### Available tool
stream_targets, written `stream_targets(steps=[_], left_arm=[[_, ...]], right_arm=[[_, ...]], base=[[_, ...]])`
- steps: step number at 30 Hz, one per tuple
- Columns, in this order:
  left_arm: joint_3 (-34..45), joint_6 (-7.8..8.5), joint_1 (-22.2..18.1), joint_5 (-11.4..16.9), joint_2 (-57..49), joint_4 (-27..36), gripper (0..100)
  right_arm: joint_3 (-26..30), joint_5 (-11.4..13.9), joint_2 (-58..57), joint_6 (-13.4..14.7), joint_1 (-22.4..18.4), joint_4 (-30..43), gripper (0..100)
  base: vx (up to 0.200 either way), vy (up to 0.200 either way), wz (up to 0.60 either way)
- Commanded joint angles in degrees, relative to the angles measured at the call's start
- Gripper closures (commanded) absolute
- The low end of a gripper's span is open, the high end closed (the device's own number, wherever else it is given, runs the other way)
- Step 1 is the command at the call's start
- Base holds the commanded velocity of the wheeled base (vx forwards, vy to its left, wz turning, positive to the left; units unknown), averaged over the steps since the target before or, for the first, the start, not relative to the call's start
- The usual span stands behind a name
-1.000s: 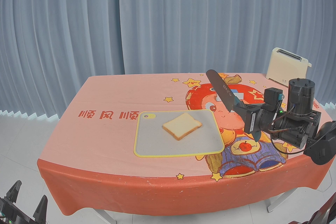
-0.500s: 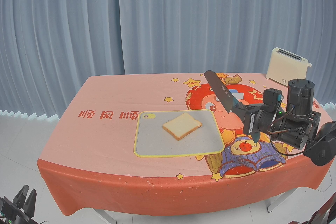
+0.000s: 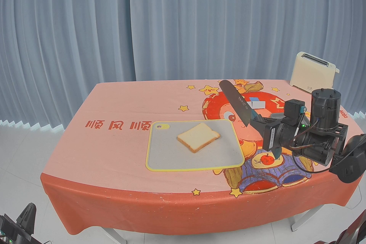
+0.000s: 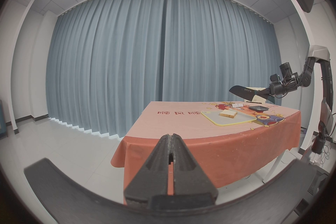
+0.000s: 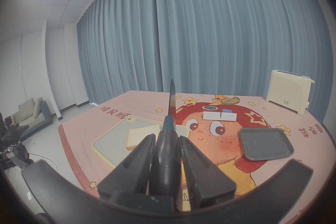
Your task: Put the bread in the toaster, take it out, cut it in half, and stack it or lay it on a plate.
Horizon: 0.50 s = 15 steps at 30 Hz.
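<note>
Beyond the dark tray (image 5: pixel 266 144) stands the toaster (image 5: pixel 288 91).

right arm (image 3: pixel 326 103): black, cylindrical joint, looped cables | right pincer (image 5: pixel 167 139): black, wedge-shaped

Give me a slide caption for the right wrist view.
Right gripper shut on the knife, blade raised, bread on the cutting board ahead; tray and toaster on the table.

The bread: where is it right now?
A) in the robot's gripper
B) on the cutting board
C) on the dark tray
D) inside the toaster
B: the bread lies flat on the cutting board, and the right gripper holds only the knife, up in the air and off the bread.
</note>
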State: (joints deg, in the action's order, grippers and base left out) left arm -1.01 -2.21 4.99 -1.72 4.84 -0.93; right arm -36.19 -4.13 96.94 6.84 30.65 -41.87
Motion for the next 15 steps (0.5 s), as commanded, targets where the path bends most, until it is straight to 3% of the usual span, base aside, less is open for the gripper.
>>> stream_targets(steps=[1,10,11,14,15], left_arm=[[1.01,-0.17,0.02,-0.13,-0.01,-0.04,100],[1.01,0.10,0.11,-0.04,-0.01,-0.57,100],[1.01,-0.34,0.11,0.05,-0.01,-2.76,100],[0.48,1.15,-0.59,1.46,0.87,-16.83,100],[0.57,1.24,-0.77,1.81,1.31,-16.83,100]], right_arm=[[0.07,0.00,-0.08,-0.07,0.29,-0.05,100],[0.16,0.00,-0.35,-0.07,0.38,0.04,100],[0.07,0.00,-0.35,-0.07,0.38,-0.05,100],[-0.10,0.00,-0.26,0.02,0.38,-0.05,100],[-0.19,0.00,-0.17,0.02,0.38,-0.05,100]], base=[[0.000,0.000,0.00],[0.000,0.000,0.00],[0.000,0.000,0.00],[0.000,0.000,0.00],[0.000,0.000,0.00]])
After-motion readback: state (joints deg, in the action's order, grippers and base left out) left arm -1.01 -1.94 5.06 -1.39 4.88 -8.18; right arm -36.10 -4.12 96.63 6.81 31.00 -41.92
